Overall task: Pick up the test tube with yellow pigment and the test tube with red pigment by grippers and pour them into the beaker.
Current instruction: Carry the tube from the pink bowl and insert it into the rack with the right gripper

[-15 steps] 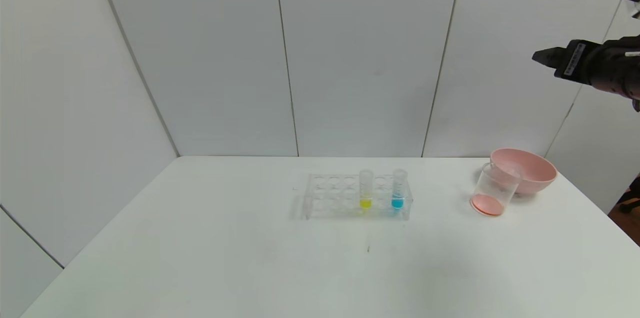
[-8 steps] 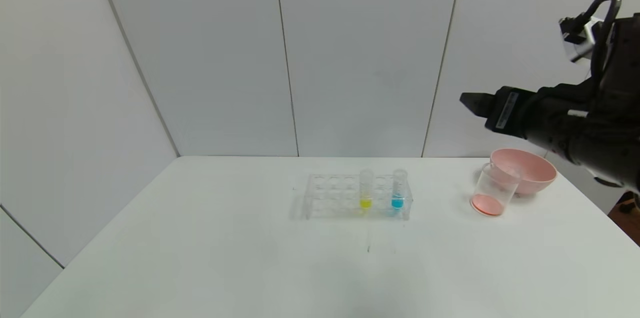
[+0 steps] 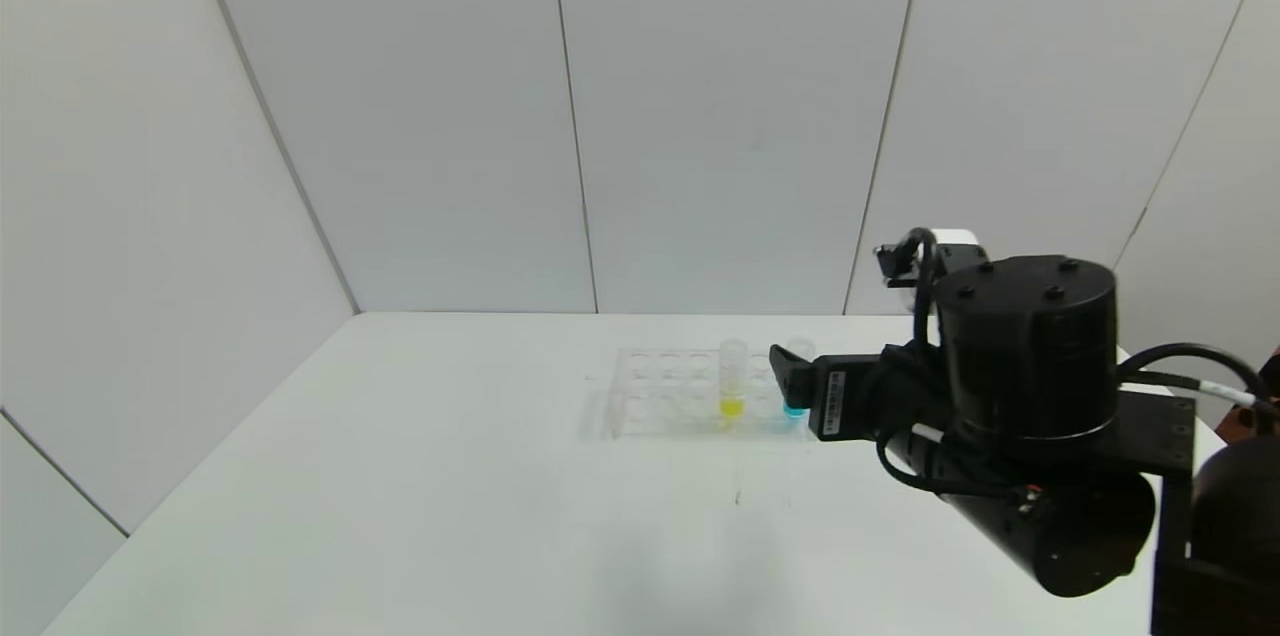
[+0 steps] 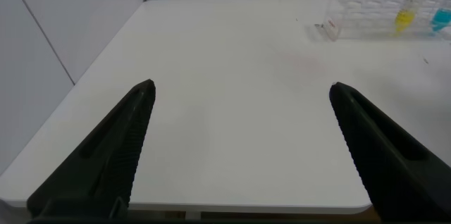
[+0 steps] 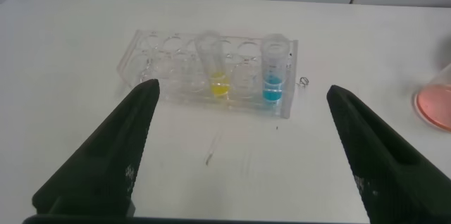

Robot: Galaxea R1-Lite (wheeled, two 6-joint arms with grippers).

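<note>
Now my right hand (image 5: 239, 153), fingers spread wide, faces the small clear upright tube with yellow liquid (image 5: 211, 69) at 12 o'clock in its clear plastic rack (image 5: 148, 62) on the white worktop (image 5: 70, 41).

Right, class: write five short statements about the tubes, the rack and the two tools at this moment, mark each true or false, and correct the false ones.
1. The test tube with yellow pigment stands upright in the clear rack. True.
2. The right tool is shut on the yellow tube. False: its fingers are spread wide, short of the rack, gripping nothing.
3. A tube with blue liquid stands in the rack beside the yellow one. True.
4. The beaker holds only clear water. False: pink-red liquid lies in it.
5. The left tool is over the rack. False: it is open over bare table, with the rack far off.
</note>
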